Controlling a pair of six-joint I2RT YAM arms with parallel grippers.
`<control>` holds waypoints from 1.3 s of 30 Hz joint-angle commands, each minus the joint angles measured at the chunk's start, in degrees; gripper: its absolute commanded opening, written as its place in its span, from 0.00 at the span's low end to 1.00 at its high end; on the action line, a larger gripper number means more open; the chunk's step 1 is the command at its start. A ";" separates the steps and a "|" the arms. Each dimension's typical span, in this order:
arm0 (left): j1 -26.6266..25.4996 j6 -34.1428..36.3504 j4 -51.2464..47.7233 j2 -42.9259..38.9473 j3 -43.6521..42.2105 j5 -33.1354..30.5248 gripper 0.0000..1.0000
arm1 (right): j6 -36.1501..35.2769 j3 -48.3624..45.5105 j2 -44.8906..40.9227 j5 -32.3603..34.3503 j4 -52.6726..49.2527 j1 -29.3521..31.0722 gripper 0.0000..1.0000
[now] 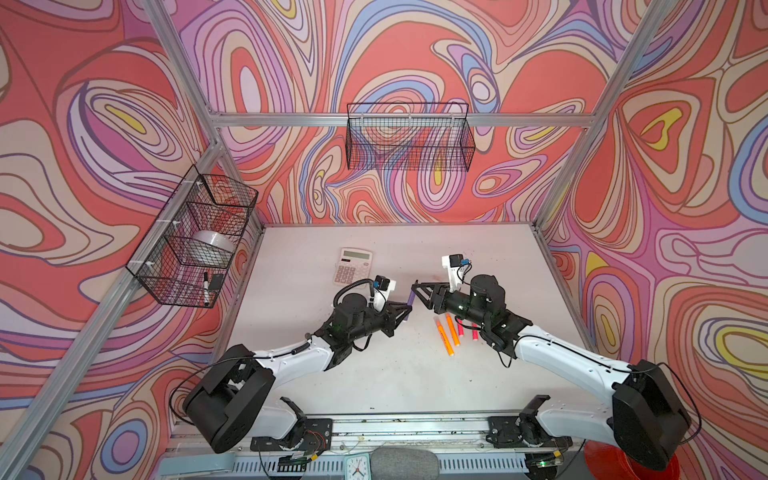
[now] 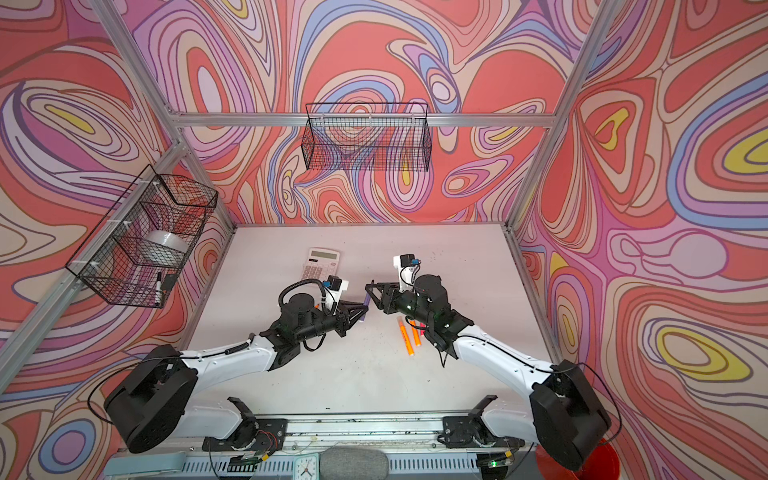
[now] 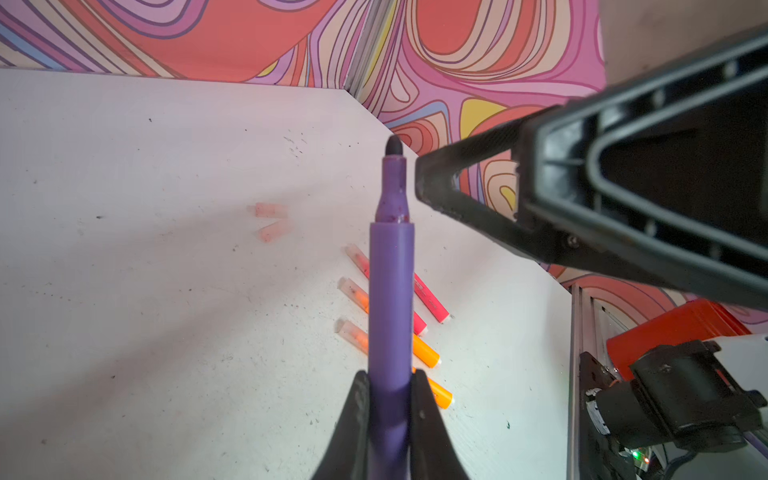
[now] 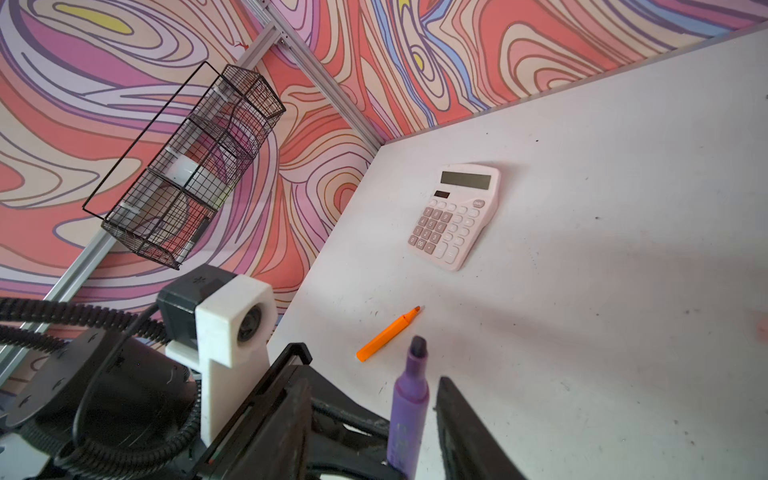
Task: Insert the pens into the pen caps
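Over the desk, the left hand clenches the purple pen, its tip free for capping. The right hand, just beside that tip, is released and empty.

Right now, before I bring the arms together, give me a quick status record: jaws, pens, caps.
left gripper: jaws shut on slim purple plastic pen, tip bare
right gripper: jaws open, empty, close to that tip
loose caps: two pale translucent stubby caps on the white table
grouped pens: two orange, two pink-red; caps visible on three
uncapped orange pen: on the table by the left arm
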 commanded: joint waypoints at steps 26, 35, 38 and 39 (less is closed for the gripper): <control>-0.24 -0.51 2.60 -1.52 0.19 2.22 0.41 | -2.54 1.68 4.94 1.96 2.14 7.45 0.02; -0.24 -0.36 3.16 -1.96 -0.15 2.46 0.34 | -3.64 2.36 6.09 4.78 0.92 9.43 0.00; -0.24 -0.42 3.79 -2.30 -0.45 2.52 0.34 | -3.64 2.36 5.57 6.98 -0.50 9.47 0.00; -0.24 -0.35 3.97 -2.40 -0.45 2.57 0.34 | -3.54 2.42 5.45 7.88 -1.35 9.46 0.00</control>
